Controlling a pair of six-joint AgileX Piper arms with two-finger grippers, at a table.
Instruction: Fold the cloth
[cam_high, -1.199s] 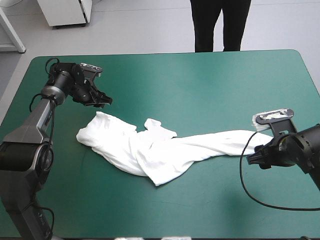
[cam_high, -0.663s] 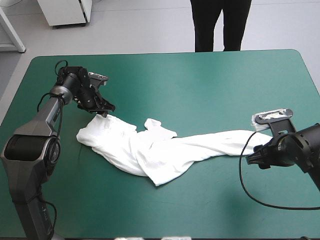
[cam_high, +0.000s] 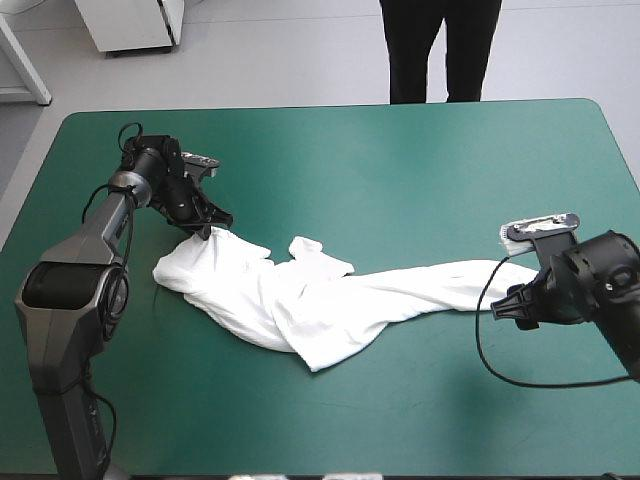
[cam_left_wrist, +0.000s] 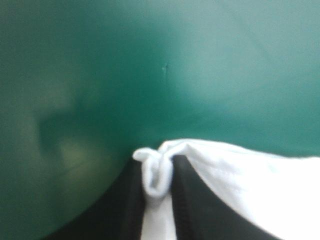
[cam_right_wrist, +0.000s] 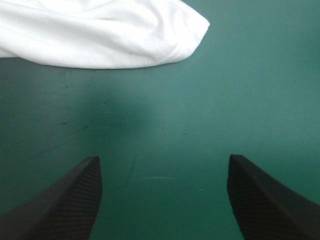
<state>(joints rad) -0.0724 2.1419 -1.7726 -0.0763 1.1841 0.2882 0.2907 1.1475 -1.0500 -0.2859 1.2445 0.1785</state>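
White T-shirt (cam_high: 300, 300) lies crumpled on the bench (cam_high: 400, 170), no fold made; left hand (cam_left_wrist: 159, 175) clamped on one corner, right hand (cam_right_wrist: 164, 159) spread apart near the other end.

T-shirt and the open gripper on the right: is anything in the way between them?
No. Only bare teal-green cover lies between the open right gripper and the T-shirt end ahead of it. The left gripper is shut on the other end.

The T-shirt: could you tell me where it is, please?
High view: the T-shirt lies across the table's middle, one end in the left gripper, the other near the right gripper.
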